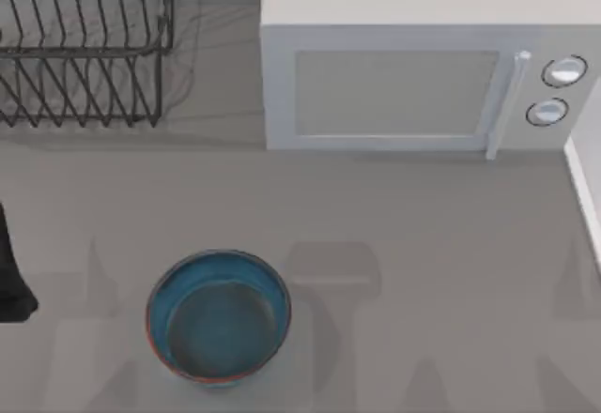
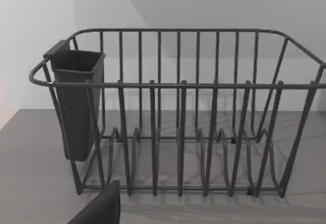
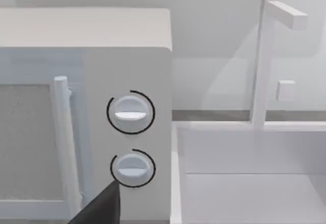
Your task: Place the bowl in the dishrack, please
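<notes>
The bowl point(image 1: 218, 314) sits upright on the bench point(image 1: 423, 244), near the front edge and left of centre, untouched. Glazed and rigid, it is likely slippery, fairly light and breakable; the thin rim offers the best pinch point. The dishrack point(image 1: 84, 47) stands at the far left corner, well apart, beside the microwave point(image 1: 413, 56). Whether either hand is parted cannot be told.
</notes>
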